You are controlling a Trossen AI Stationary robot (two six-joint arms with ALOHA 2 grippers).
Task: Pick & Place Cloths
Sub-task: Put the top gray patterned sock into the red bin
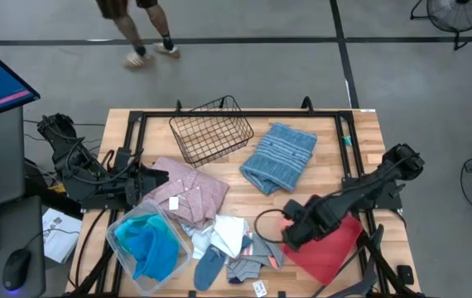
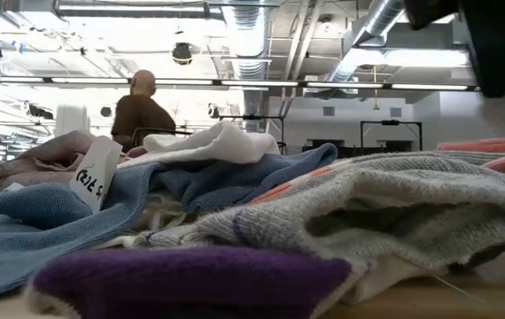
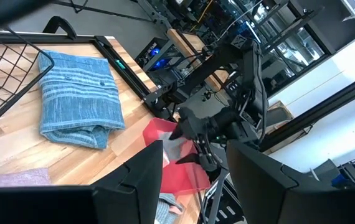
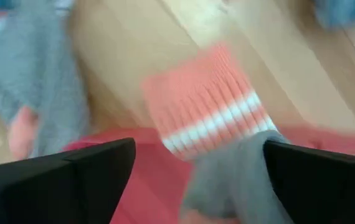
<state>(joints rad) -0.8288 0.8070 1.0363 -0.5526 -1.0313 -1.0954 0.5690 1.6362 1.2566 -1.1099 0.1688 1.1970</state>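
On the wooden counter point(image 1: 360, 132) most of the cloths are not sorted yet. A pink shirt point(image 1: 188, 192), some white cloths point(image 1: 229, 234) and a few socks point(image 1: 251, 263) lie in a messy pile near the front. A blue striped towel point(image 1: 281, 156) lies by itself farther back. So it looks like a lot of work is left.

The right gripper point(image 1: 289, 222) hangs just over the red cloth point(image 1: 335, 248), and its fingers point(image 4: 90, 177) are wide apart. Right under them is a grey sock with a coral cuff point(image 4: 212, 102), still in the air over the cloth and not held.

The left gripper point(image 1: 155, 177) waits by the pink shirt with its fingers partly apart, holding nothing.

The black wire basket point(image 1: 209, 128) has nothing in it. The clear bin point(image 1: 149, 240) holds turquoise and blue cloths.
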